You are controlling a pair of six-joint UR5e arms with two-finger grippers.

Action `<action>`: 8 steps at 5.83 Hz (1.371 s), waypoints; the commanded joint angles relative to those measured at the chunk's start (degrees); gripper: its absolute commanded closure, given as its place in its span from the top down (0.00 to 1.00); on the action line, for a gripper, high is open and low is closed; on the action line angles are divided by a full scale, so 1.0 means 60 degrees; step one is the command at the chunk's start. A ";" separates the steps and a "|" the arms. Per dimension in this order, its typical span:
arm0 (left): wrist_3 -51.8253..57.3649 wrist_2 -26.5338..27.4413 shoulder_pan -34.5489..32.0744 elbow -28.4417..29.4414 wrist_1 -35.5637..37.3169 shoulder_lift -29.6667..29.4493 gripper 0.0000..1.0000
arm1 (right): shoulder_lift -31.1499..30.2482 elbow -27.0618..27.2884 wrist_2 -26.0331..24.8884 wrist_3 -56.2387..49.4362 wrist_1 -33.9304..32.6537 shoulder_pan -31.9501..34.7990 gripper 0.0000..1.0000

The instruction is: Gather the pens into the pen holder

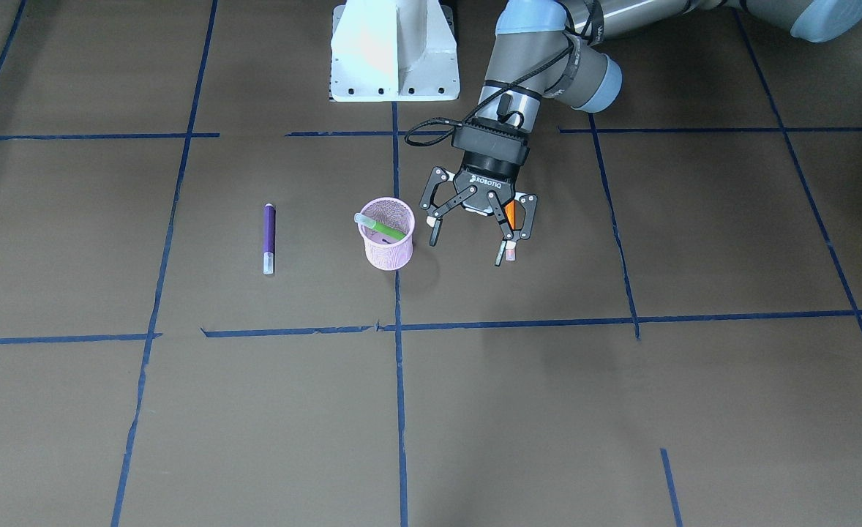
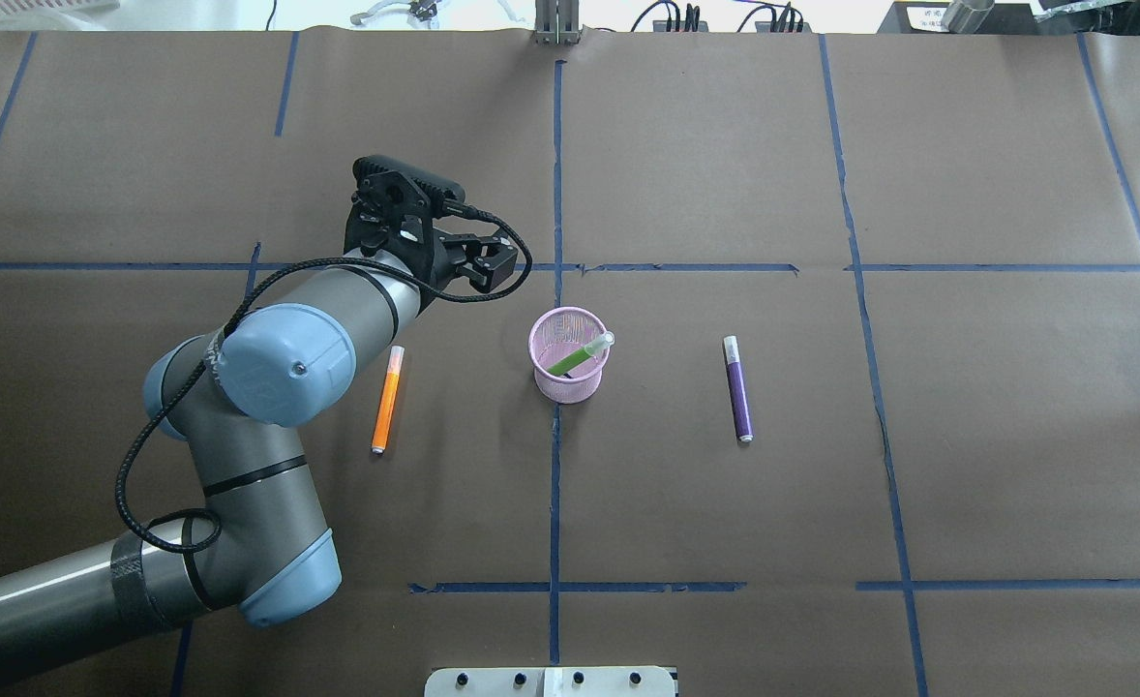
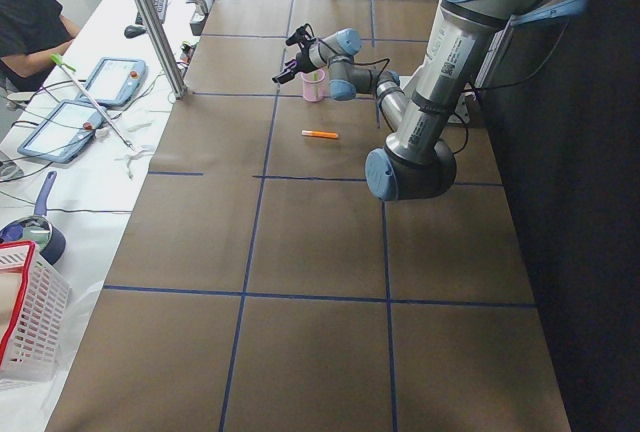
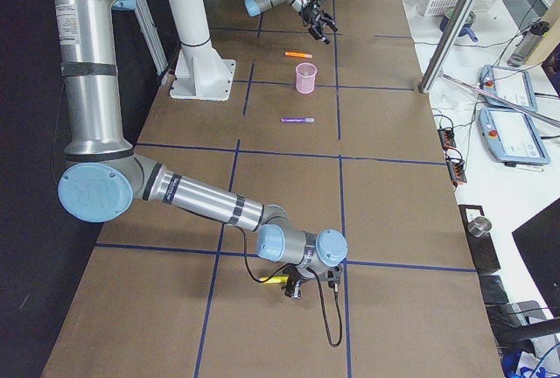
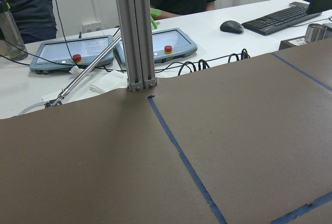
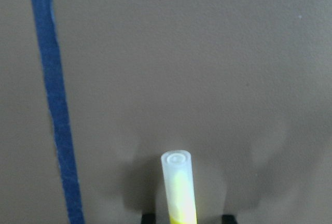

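Orange pen beside the pen holder hides half behind my left gripper, spread wide; my right gripper is cropped, grip on yellow pen unclear.

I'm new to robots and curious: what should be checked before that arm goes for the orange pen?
1. The left hand is open and empty: ok.
2. The green pen is inside the pen holder: ok.
3. The pen holder stands upright: ok.
4. The orange pen lies free on the table: ok.
5. The left hand is down at the orange pen: not ok, it hangs above the table.
6. The purple pen is in the pen holder: not ok, on the table.
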 commanded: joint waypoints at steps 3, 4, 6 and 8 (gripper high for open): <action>0.0000 0.0014 0.0015 0.0000 -0.0004 0.0010 1.00 | -0.0174 0.0262 0.0119 -0.0392 0.0010 0.0061 0.00; -0.0014 0.0014 0.0015 0.0000 -0.0004 0.0010 1.00 | -0.0233 0.0509 0.0149 -0.0409 0.0010 0.0293 0.00; 0.0000 -0.0001 0.0030 0.0000 -0.0077 0.0010 1.00 | -0.0861 0.2521 0.0266 -0.0162 -0.0004 0.0413 0.00; 0.0000 -0.0016 0.0016 0.0000 -0.0106 0.0010 1.00 | -0.0310 0.3437 0.0237 0.0191 0.0025 0.0340 0.00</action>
